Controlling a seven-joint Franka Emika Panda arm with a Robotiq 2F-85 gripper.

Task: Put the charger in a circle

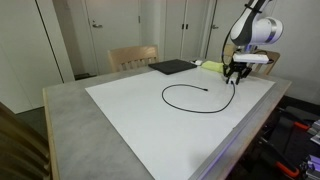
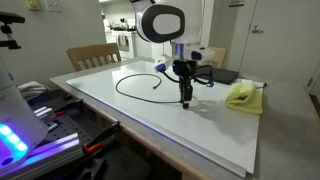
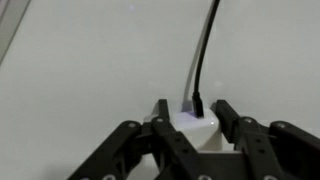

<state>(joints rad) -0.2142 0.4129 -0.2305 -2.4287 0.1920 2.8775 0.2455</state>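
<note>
The grey bench (image 1: 62, 112) fills most of both exterior views, and a large white sheet (image 1: 150, 125) covers the greater part of its top. The white Panda arm (image 2: 163, 22) reaches down over the far side of the sheet, close to one corner. A wooden chair (image 1: 133, 56) stands at the bench's far edge. Near it a flat black pad (image 1: 172, 67) lies on the bench just beyond the sheet, with a crumpled yellow-green cloth (image 2: 242, 97) beside it.

The charger (image 3: 204, 60) lies on the white sheet as an open loop – a curve that has not closed, with one free end pointing into the middle of the loop (image 1: 205, 90). Its other end runs to the hand (image 1: 235, 74), which is down at the sheet, near the cloth and the pad.

In the wrist view the hand (image 3: 192, 112) is about half closed. Its two fingers (image 3: 160, 112) flank the charger's small white plug block (image 3: 190, 128) and press against both sides of it – so it has hold of the charger there. The black cable leaves the top of the block and runs straight away from the hand across the sheet.
</note>
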